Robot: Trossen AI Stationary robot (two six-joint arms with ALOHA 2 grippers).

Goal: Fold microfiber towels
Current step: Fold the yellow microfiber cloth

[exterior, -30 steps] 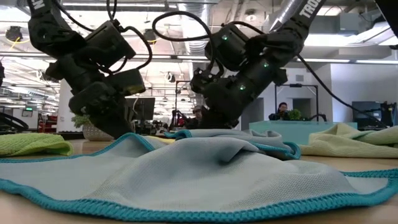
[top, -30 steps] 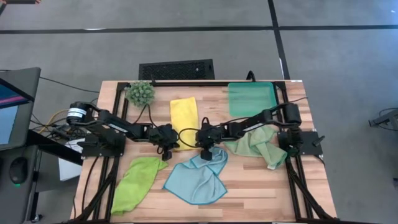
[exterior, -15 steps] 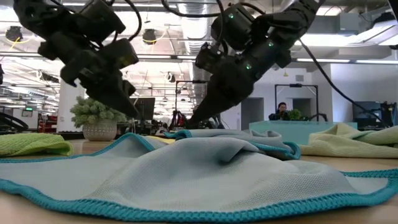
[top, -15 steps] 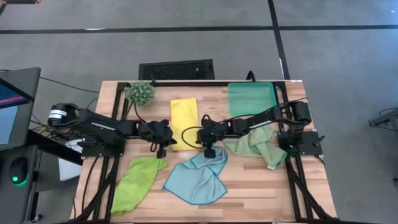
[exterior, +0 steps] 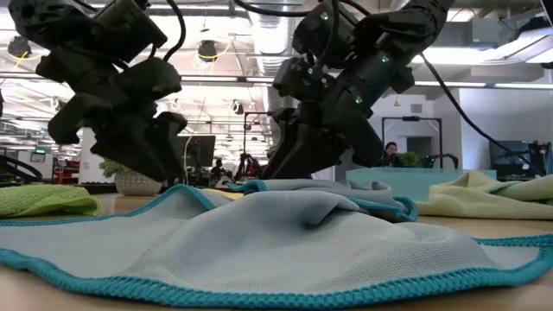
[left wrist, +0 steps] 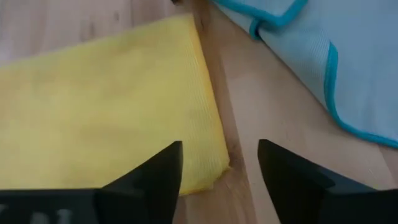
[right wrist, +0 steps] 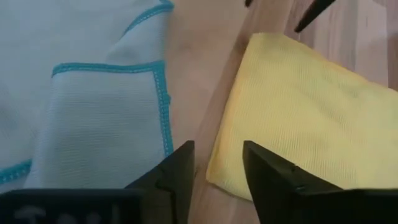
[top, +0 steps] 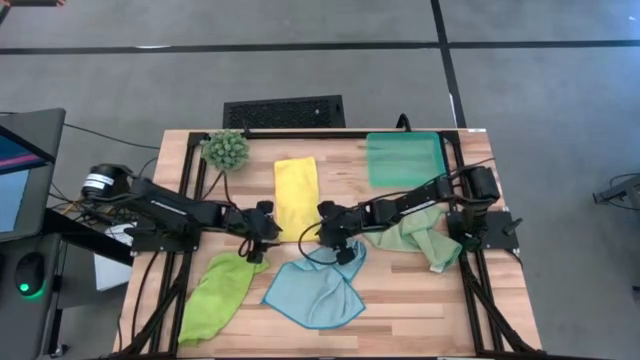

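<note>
**High view: both claws just let go of the yellow towel**

Folded yellow microfiber towel [top: 296, 184] lies flat mid-counter [top: 400, 300]. Left claw [top: 267, 222] and right claw [top: 325, 222] were pinched shut a second ago; now both are spread, empty, at its near corners. Crumpled light blue towel [top: 315, 290] probably next.

yellow towel [top: 296, 184] folded, three others crumpled
</note>
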